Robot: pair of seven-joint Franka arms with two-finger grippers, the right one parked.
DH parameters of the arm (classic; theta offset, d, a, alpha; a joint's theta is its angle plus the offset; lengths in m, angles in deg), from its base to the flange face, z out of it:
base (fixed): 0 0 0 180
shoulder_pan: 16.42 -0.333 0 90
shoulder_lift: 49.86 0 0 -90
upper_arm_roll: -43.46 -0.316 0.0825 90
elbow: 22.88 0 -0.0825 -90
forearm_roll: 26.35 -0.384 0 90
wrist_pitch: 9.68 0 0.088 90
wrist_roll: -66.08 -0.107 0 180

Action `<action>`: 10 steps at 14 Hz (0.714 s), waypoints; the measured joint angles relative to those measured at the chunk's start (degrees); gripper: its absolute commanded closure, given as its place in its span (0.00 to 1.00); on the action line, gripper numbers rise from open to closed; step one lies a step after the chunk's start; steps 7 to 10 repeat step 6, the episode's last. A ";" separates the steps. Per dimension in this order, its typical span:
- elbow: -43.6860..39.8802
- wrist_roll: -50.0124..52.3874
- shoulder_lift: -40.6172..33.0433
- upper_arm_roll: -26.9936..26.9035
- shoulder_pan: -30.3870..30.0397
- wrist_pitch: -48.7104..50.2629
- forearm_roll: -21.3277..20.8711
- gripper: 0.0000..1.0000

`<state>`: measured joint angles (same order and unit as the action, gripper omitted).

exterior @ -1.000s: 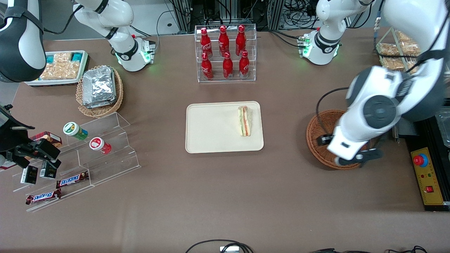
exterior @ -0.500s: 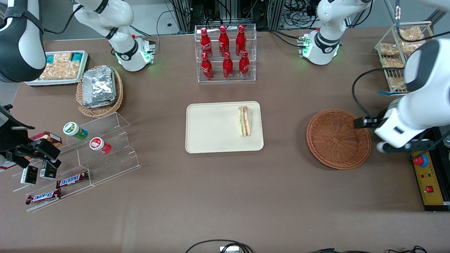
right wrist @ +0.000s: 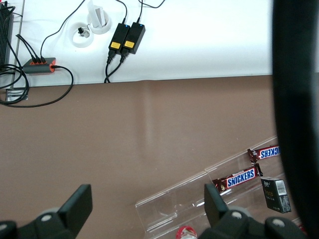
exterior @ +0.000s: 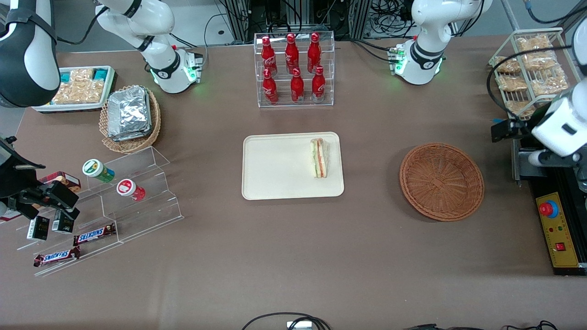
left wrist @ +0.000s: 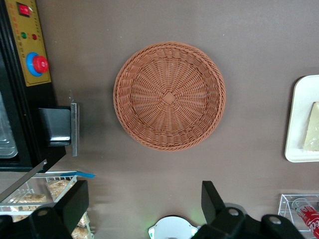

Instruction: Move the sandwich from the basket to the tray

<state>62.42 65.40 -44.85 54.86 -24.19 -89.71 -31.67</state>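
Observation:
The sandwich [exterior: 319,158] lies on the cream tray [exterior: 275,169], near the tray edge that faces the reddish-brown basket [exterior: 441,181]. The basket holds nothing. My left gripper [exterior: 550,159] hangs open and empty above the table's edge at the working arm's end, well clear of the basket. In the left wrist view the open gripper [left wrist: 143,201] looks down from high up on the empty basket [left wrist: 169,95], with a strip of the tray [left wrist: 299,119] and the sandwich's pale bread [left wrist: 313,134] at the frame edge.
A clear rack of red bottles [exterior: 293,68] stands farther from the front camera than the tray. A wire rack of snack bags [exterior: 532,68] and a control box with a red button [exterior: 549,209] are beside my gripper. A tan basket of foil packets [exterior: 130,117] and an acrylic stand [exterior: 114,197] lie toward the parked arm's end.
My left gripper has moved off from above the basket toward the working arm's end of the table, uncovering the whole basket. The sandwich and tray have not moved.

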 measured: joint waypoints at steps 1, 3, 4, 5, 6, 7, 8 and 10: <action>0.21 -1.23 -1.23 -1.27 1.36 0.12 0.07 0.00; 0.47 -4.19 -3.32 -2.10 2.60 1.28 0.29 0.00; 0.64 -5.05 -4.13 -2.23 2.79 1.59 0.51 0.00; 0.82 -5.51 -4.62 -2.32 2.84 1.62 0.75 0.00; 0.93 -5.74 -4.84 -2.40 2.84 1.62 0.87 0.00; 0.93 -5.74 -4.84 -2.40 2.84 1.62 0.87 0.00; 0.93 -5.74 -4.84 -2.40 2.84 1.62 0.87 0.00; 0.93 -5.74 -4.84 -2.40 2.84 1.62 0.87 0.00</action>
